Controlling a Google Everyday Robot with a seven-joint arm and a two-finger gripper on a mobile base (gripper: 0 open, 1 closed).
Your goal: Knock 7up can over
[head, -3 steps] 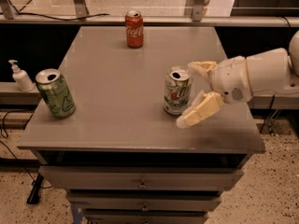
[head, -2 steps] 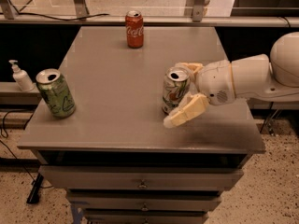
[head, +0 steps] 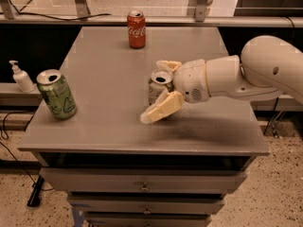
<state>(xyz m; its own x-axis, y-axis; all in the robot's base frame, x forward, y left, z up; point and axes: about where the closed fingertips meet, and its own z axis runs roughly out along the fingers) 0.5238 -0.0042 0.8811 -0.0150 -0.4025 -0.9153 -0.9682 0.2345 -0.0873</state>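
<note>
The 7up can (head: 157, 90) stands on the grey table (head: 109, 79), right of the middle, silver top showing and its body partly hidden by my near finger. My gripper (head: 153, 91) reaches in from the right and is open. It straddles the can, with the far finger (head: 168, 65) behind the can's top and the near finger (head: 161, 109) across its front lower side. The can looks roughly upright.
A red Coca-Cola can (head: 136, 30) stands at the table's far edge. A green can (head: 57, 93) stands near the left edge. A white pump bottle (head: 21, 77) sits on a ledge left of the table. Drawers lie under the tabletop.
My gripper has swept to the left, and the 7up can has shifted left with it between the fingers. The other cans have not moved.
</note>
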